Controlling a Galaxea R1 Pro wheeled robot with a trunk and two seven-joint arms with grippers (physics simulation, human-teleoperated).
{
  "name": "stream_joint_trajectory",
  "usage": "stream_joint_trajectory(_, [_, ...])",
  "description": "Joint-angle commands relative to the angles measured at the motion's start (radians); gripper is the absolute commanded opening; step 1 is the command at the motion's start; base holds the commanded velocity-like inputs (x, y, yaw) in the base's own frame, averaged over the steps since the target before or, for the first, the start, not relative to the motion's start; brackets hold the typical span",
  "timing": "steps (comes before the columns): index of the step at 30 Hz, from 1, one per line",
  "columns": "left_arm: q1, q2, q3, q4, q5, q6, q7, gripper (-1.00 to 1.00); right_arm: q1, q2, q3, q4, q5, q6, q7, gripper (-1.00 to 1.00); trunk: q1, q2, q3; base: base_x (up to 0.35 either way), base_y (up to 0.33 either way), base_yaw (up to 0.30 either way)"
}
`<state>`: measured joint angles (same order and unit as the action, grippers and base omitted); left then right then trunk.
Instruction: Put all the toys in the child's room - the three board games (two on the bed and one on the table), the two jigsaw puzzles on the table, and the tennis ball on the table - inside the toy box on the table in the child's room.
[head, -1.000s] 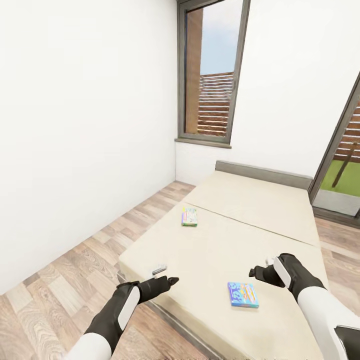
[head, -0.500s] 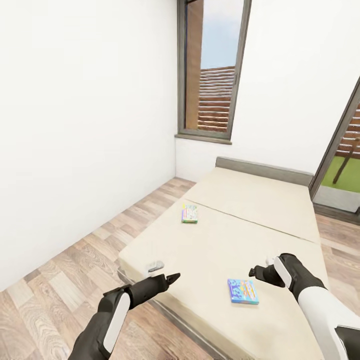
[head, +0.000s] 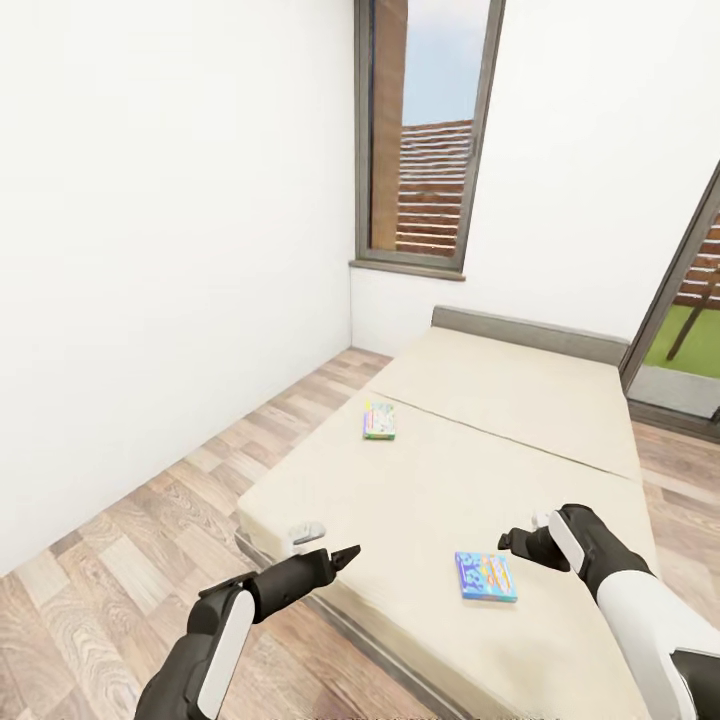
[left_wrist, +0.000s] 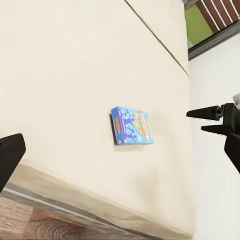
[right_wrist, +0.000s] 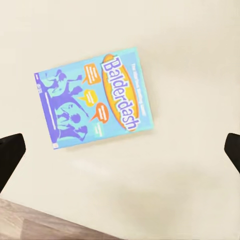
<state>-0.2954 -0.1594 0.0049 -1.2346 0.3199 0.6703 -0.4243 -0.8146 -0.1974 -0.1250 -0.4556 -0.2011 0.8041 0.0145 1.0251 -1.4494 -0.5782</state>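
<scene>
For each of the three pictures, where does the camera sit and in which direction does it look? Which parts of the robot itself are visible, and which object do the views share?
Head view: from the robot's head, looking forward and down over the bed; both arms show, with the left gripper and right gripper.
Left wrist view: on the left arm, looking across the mattress at the blue board game; dark fingertips at the edges.
Right wrist view: on the right arm, looking down on the same game; fingertips at both edges.
Shared: all three views show the blue board game.
</scene>
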Motion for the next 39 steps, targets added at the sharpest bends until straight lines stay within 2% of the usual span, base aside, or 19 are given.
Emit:
stream_joint_trajectory(1, [0.001, -0.001, 0.001, -0.004, 0.01, 0.008, 0.0, 1.0, -0.007, -0.001, -0.004, -0.001, 0.0, 0.005, 0.002, 1.0, 0.0, -0.001, -0.003, 0.0, 0.0, 0.0])
stream_joint_trajectory(3, [0.003, -0.001, 0.0, -0.006, 0.02, 0.009, -0.001, 1.0, -0.014, -0.003, -0.004, -0.001, 0.0, 0.005, 0.002, 1.0, 0.0, -0.001, -0.006, 0.0, 0.0, 0.0])
stream_joint_trajectory(5, [0.005, -0.002, -0.002, -0.01, 0.051, 0.01, 0.0, 1.0, -0.028, -0.007, -0.004, 0.001, 0.0, 0.005, 0.002, 1.0, 0.0, -0.001, -0.009, 0.0, 0.0, 0.0])
stream_joint_trajectory(6, [0.005, -0.002, -0.002, -0.01, 0.051, 0.01, 0.0, 1.0, -0.028, -0.007, -0.004, 0.001, 0.0, 0.005, 0.002, 1.0, 0.0, -0.001, -0.011, 0.0, 0.0, 0.0])
stream_joint_trajectory(8, [0.006, -0.001, -0.007, -0.013, 0.086, 0.011, 0.001, 1.0, -0.039, -0.009, -0.004, 0.002, 0.0, 0.005, 0.005, 1.0, 0.0, -0.001, -0.014, 0.0, 0.0, 0.0])
stream_joint_trajectory(9, [0.006, -0.001, -0.007, -0.013, 0.086, 0.011, 0.001, 1.0, -0.039, -0.009, -0.004, 0.002, 0.0, 0.005, 0.005, 1.0, 0.0, -0.001, -0.016, 0.0, 0.0, 0.0])
stream_joint_trajectory(11, [0.006, 0.0, -0.012, -0.015, 0.115, 0.011, 0.005, 1.0, -0.045, -0.012, -0.004, 0.003, 0.0, 0.005, 0.015, 1.0, 0.0, -0.001, -0.019, 0.0, 0.0, 0.0])
stream_joint_trajectory(16, [0.007, 0.001, -0.017, -0.017, 0.14, 0.012, 0.018, 1.0, -0.051, -0.018, -0.003, 0.003, 0.0, 0.005, 0.052, 1.0, 0.0, -0.001, -0.027, 0.0, 0.0, 0.0])
stream_joint_trajectory(26, [0.008, 0.001, -0.021, -0.018, 0.162, 0.012, 0.058, 1.0, -0.055, -0.03, -0.003, 0.004, 0.009, 0.004, 0.141, 1.0, 0.0, -0.001, -0.043, 0.0, 0.0, 0.0])
stream_joint_trajectory(39, [0.008, 0.001, -0.023, -0.019, 0.17, 0.013, 0.073, 1.0, -0.056, -0.038, -0.003, 0.005, 0.008, 0.004, 0.174, 1.0, 0.0, -0.001, -0.065, 0.0, 0.0, 0.0])
